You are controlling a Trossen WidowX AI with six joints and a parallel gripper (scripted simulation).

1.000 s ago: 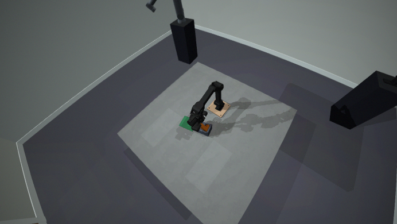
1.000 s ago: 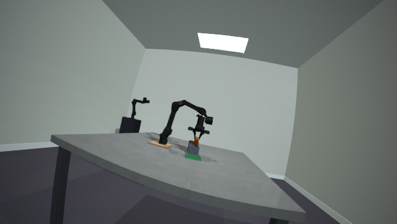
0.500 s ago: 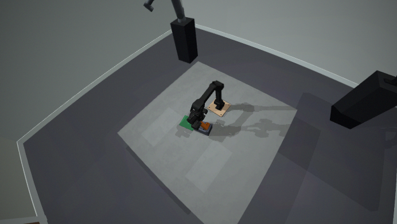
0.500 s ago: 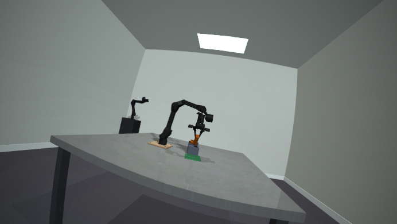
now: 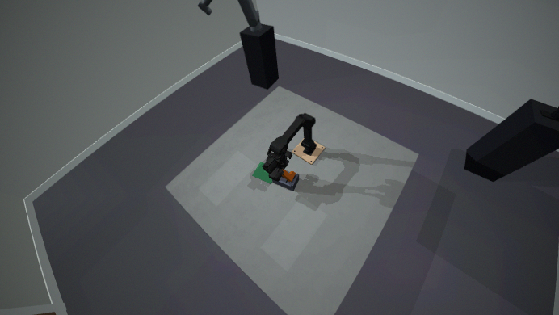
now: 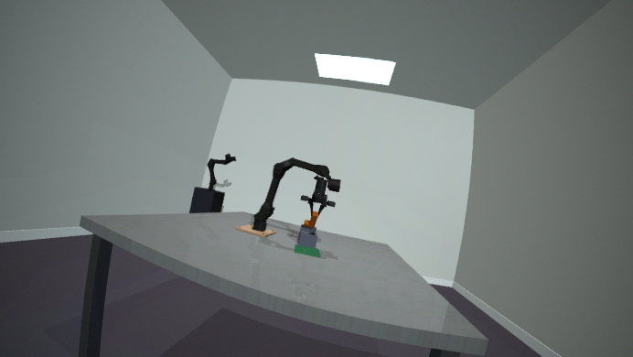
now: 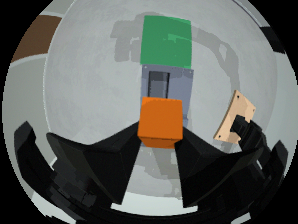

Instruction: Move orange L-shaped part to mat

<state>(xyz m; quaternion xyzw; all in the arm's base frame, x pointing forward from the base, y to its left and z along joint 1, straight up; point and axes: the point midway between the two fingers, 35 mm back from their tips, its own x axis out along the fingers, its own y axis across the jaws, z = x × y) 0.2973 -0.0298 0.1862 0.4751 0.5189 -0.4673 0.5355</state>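
The orange L-shaped part (image 5: 288, 175) (image 6: 313, 221) (image 7: 161, 119) is held between the fingers of my gripper (image 6: 316, 213) (image 7: 158, 127), which is shut on its upper end. The part stands steeply tilted above the grey tray (image 5: 286, 185) (image 6: 307, 238) (image 7: 181, 80), with its L-shaped end lowest. In the wrist view part of the empty pocket shows past it. Whether its lowest edge touches the tray I cannot tell. The green mat (image 5: 261, 172) (image 6: 307, 251) (image 7: 166, 41) lies beside the tray, with nothing on it.
The arm stands on a tan base plate (image 5: 300, 153) (image 6: 244, 229) (image 7: 231, 112) on the grey table (image 5: 242, 226) (image 6: 192, 256). Other dark pedestals (image 5: 259, 56) (image 5: 509, 145) stand beyond the table.
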